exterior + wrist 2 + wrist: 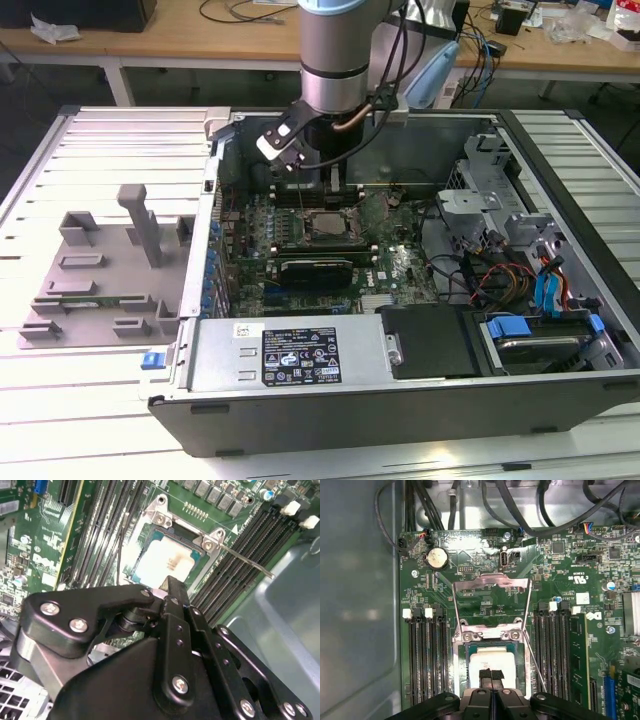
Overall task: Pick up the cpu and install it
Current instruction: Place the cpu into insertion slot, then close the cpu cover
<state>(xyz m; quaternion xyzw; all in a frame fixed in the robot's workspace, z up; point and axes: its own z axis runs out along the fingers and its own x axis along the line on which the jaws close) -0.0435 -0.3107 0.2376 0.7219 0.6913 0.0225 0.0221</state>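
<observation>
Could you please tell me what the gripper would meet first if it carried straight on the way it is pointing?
Most likely the cpu lying in the socket: in the first wrist view the gripper points straight at its metal top. The gap between them is unclear.

Matt pale metal cpu [490,659]; matt black metal gripper [491,675]; shiny steel socket frame [490,629].

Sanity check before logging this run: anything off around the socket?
Nothing askew: the cpu lies flat and square in the socket, whose load plate is flipped open. One oddity: a brownish smear on the cpu's top in the second wrist view. The gripper hangs shut over it.
</observation>
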